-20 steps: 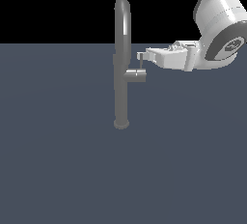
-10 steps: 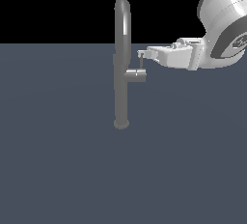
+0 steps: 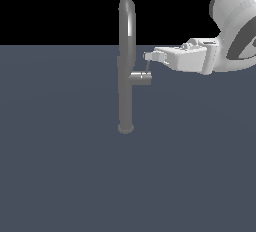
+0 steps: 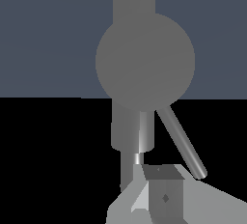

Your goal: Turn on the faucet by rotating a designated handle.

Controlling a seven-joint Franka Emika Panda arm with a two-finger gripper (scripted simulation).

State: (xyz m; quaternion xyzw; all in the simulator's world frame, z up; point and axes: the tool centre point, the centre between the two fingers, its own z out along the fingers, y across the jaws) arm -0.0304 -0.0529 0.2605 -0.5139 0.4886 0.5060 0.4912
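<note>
Reaching in from three o'clock in the exterior view, the gripper (image 3: 149,56) sits at the top of the handle (image 3: 147,67), a thin rod rising from the short stub at about four o'clock of the faucet (image 3: 125,66); whether its fingers are spread or pressed together cannot be told there. In the wrist view the handle (image 4: 182,142) slants toward five o'clock beside a fingertip (image 4: 161,189). Judging from this, a steady sideways push high on the rod, without slipping off its tip, should turn it best.
</note>
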